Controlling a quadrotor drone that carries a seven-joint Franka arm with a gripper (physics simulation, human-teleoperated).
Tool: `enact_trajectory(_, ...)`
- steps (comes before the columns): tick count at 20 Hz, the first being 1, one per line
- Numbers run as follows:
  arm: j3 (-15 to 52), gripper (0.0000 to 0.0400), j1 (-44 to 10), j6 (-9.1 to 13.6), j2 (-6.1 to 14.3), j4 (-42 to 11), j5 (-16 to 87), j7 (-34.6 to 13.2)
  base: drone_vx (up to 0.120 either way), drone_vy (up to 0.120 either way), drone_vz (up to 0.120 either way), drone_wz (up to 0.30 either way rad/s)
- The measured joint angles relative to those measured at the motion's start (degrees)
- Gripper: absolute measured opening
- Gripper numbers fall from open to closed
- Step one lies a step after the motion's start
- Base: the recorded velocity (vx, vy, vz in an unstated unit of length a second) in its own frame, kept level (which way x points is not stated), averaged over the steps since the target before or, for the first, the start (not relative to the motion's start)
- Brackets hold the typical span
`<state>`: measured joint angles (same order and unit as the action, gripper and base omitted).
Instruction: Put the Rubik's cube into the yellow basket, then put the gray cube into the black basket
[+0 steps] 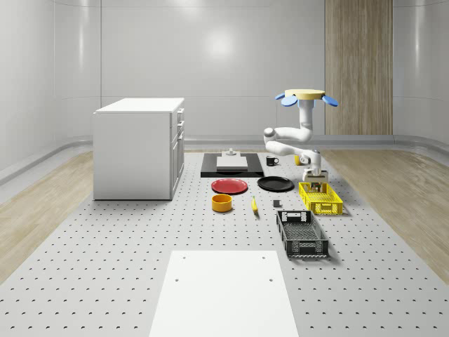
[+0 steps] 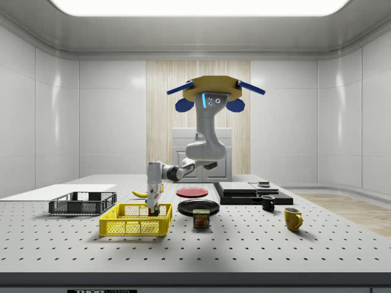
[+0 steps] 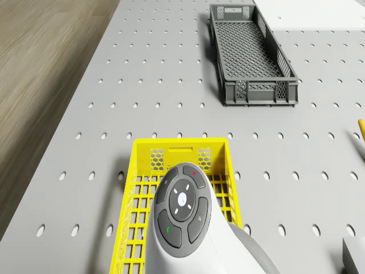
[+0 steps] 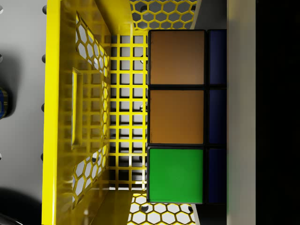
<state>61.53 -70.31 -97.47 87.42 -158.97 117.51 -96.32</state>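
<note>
Yellow plastic lattice lies close under the wrist camera: the yellow basket sits directly below the jaws, and the Rubik's cube is clamped between them, showing two orange tiles, a green tile and a row of dark blue ones beside the pale finger. In the side view the jaws are lowered into the basket at the end toward that view's right, with the cube down at about rim level between the walls; whether it touches the basket floor cannot be told. The white arm bends down and toward the side view's left from the drone, which hovers in the air above the perforated surface, over the area near the black plate. Beyond the yellow basket in the drone view lies the black basket, well apart from it. Farther off in the whole-scene view are a red plate, an orange bowl, a banana and a white cabinet. A small can and a yellow mug stand nearer the side camera.
</note>
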Motion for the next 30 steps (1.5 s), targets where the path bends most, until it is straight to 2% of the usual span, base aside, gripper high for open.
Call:
enact_trajectory(12, -6.5, 0.0287, -1.14, -1.67, -2.53, 3.72, 6.58, 0.83, 0.0, 0.0, 0.0, 0.0)
enact_trajectory(15, -7.18, 0.0347, -1.07, -1.58, -3.1, 4.12, 7.37, 0.8, 0.0, 0.0, 0.0, 0.0)
enact_trajectory(20, -6.09, 0.0385, -0.21, -0.29, -3.47, 3.16, 6.61, 0.87, 0.0, 0.0, 0.0, 0.0)
enact_trajectory(30, -1.73, 0.0399, 1.69, 2.88, -3.66, 0.25, 2.84, 1.06, 0.0, 0.0, 0.0, 0.0)
